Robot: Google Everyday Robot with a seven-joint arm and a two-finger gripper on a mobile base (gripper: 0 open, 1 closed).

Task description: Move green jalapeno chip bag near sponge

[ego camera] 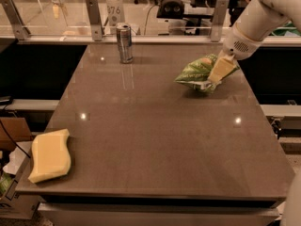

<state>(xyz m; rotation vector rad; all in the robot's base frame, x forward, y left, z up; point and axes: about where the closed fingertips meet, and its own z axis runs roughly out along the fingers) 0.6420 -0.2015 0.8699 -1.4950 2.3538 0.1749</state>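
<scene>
Warm overhead light, glare spots on glossy table (155, 140), soft shadow under green jalapeno chip bag (194, 73) pinched by gripper (220, 70), upper right

Table (155, 140) holds can (124, 43), sponge (50, 155), green jalapeno chip bag (193, 72) clasped by gripper (218, 71).

Right of the can (124, 42) lies the green jalapeno chip bag (194, 73), the gripper (219, 71) clasping it. The sponge (49, 155) lies well front-left of the can.
</scene>
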